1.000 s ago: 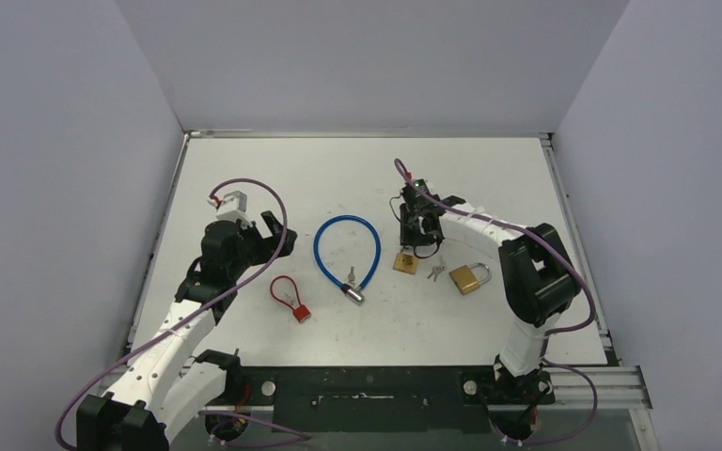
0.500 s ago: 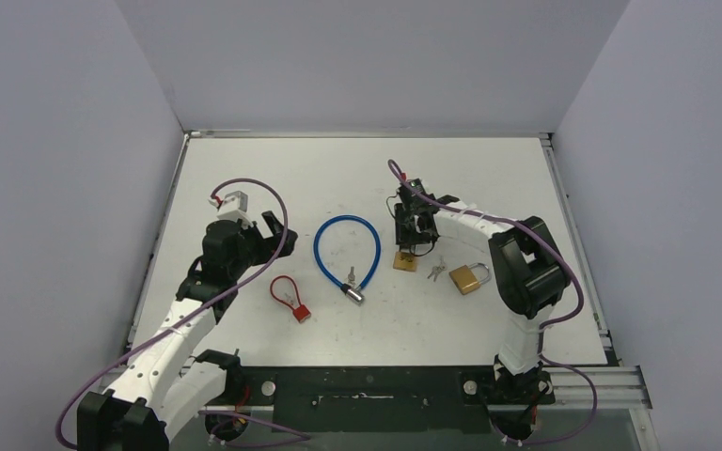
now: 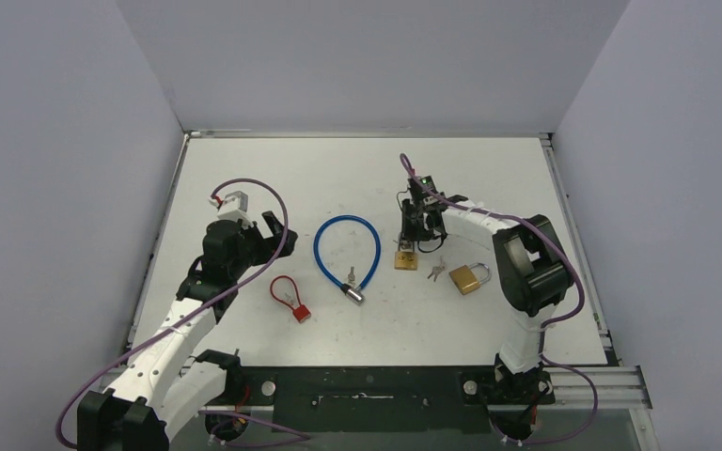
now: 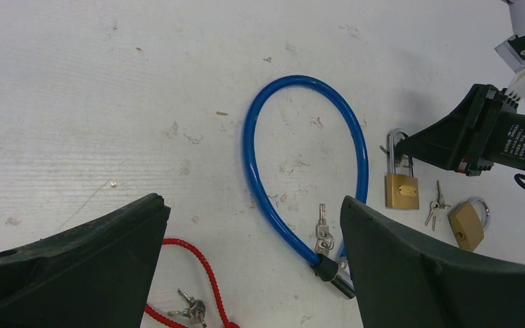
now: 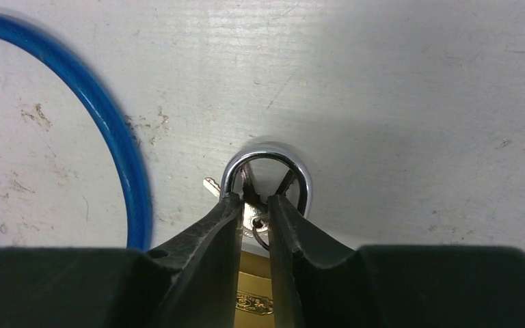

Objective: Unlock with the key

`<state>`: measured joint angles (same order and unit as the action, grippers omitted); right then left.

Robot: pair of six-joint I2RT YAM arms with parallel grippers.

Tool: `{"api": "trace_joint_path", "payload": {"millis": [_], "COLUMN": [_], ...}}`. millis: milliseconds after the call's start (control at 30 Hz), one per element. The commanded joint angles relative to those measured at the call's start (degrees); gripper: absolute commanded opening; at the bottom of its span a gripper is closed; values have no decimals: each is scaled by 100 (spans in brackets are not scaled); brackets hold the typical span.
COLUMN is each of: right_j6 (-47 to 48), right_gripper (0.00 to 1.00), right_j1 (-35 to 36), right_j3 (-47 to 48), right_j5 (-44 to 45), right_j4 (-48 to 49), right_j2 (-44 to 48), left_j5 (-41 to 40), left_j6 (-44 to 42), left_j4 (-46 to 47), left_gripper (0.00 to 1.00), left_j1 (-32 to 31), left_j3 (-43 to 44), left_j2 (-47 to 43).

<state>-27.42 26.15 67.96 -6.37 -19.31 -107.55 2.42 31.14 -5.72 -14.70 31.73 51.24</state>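
Note:
A brass padlock (image 3: 405, 260) lies flat on the white table, its steel shackle (image 5: 266, 156) pointing away in the right wrist view. My right gripper (image 5: 254, 202) is down inside the shackle loop, part open around the head of a small silver key (image 5: 253, 217) with a wire ring. The key's blade (image 5: 211, 183) pokes out left past the shackle. From above, the right gripper (image 3: 415, 237) stands just behind the padlock. My left gripper (image 4: 253, 205) hangs open to the left of the blue cable lock (image 4: 301, 137), holding nothing.
A second brass padlock (image 3: 468, 278) and a loose key pair (image 3: 435, 272) lie right of the first. The blue cable lock's own key (image 4: 322, 229) lies beside its barrel. A red cable lock (image 3: 290, 298) with keys (image 4: 190, 311) sits near the left arm.
The right wrist has turned and shifted over the padlock's shackle, and its jaws widened briefly, then narrowed, still part open around the key. The left arm has not moved.

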Motion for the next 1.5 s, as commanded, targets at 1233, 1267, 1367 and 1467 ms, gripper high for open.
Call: {"api": "trace_joint_path", "payload": {"millis": [1233,1267,1367,1467], "right_j6": [871,908,1090,1212], "right_gripper": [0,0,14,25], "right_j1": [399,399,412,451], "right_j3": [339,320,399,359], "right_j5": [809,759,677,489], "right_j4": [-860,-884,-1127,-1173], "right_j2": [1161,1154,947,770], "left_j5": [248,245,259,281], "left_j6": [560,564,590,608], "left_j4": [796,795,801,807], "left_gripper": [95,95,95,95], "left_j1": [-24,-24,-24,-24], "left_j3": [-179,-185,-214,-252], "left_j2": [17,17,9,1]}}
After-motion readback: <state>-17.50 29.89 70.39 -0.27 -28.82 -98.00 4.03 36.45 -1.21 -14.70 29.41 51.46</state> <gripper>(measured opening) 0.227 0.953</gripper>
